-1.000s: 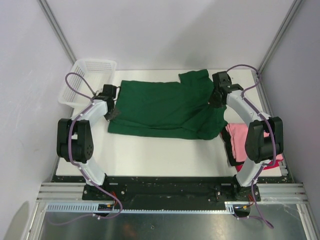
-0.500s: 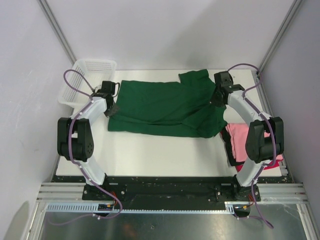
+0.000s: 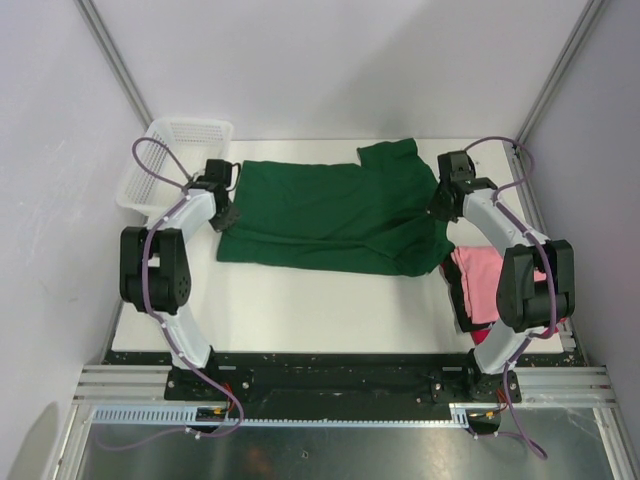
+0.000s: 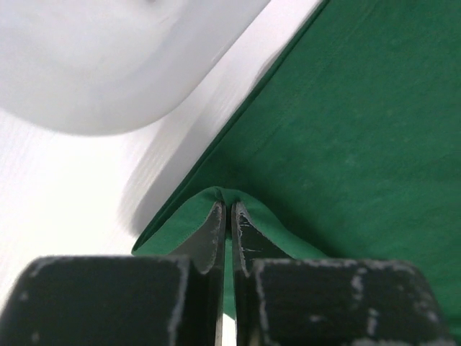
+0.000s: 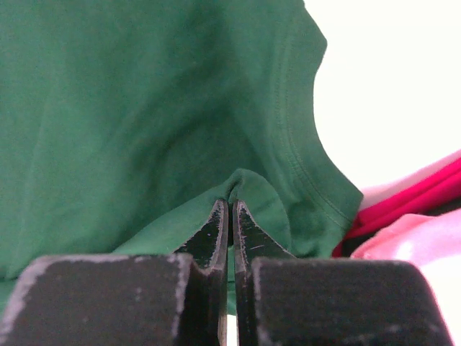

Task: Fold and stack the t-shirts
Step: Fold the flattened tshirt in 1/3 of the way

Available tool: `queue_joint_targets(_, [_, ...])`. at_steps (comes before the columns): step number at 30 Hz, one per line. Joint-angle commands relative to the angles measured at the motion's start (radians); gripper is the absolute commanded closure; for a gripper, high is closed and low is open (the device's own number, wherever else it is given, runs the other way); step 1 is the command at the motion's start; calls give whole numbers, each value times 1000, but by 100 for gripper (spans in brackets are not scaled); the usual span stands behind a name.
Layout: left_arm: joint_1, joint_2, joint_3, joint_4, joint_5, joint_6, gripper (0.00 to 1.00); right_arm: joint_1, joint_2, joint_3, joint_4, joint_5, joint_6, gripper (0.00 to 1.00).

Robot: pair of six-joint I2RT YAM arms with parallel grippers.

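A large dark green t-shirt [image 3: 330, 215] lies spread across the back of the white table, folded once lengthwise. My left gripper [image 3: 222, 212] is shut on the green cloth at the shirt's left edge; the fabric bunches over its fingertips [image 4: 227, 210]. My right gripper [image 3: 436, 210] is shut on the green cloth at the shirt's right side, with a fold pinched at its tip [image 5: 230, 205]. A folded pink t-shirt [image 3: 482, 280] lies on a red one [image 5: 410, 198] at the table's right, partly hidden by the right arm.
A white mesh basket [image 3: 175, 160] stands at the back left corner, close behind my left gripper; it appears as a blurred white shape [image 4: 108, 65] in the left wrist view. Grey walls and metal posts enclose the table [image 3: 300, 310].
Both grippers have moved the green shirt only slightly. The right gripper also shifted slightly right.
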Motion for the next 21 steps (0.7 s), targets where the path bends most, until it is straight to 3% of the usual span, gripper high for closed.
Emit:
queue_joint_targets(1, [12,35,86,17,27,39,93,7,-3,23,99,-26,-27,100])
queue_joint_targets(3, [15,57,117,16,47,60,84,7,35,52,111,-35,-31,100])
queue_joint_targets(8, [21,24,134,17,91,88,45,6,156,163,118,-54,-53,99])
queue_joint_targets(10, [21,-26,104,17,93,93,37,8,209,228,90,-52,-65,96])
queue_joint_targets(13, [22,-125,4,26,99,80,34,11,264,312,30,-44,-78,84])
queue_joint_targets(17, [26,-247,-155,40,91,31,41,12,264,368,-27,-45,-86,53])
queue_joint_targets(21, [55,-308,-269,51,91,-19,49,22,169,340,-70,-58,-76,43])
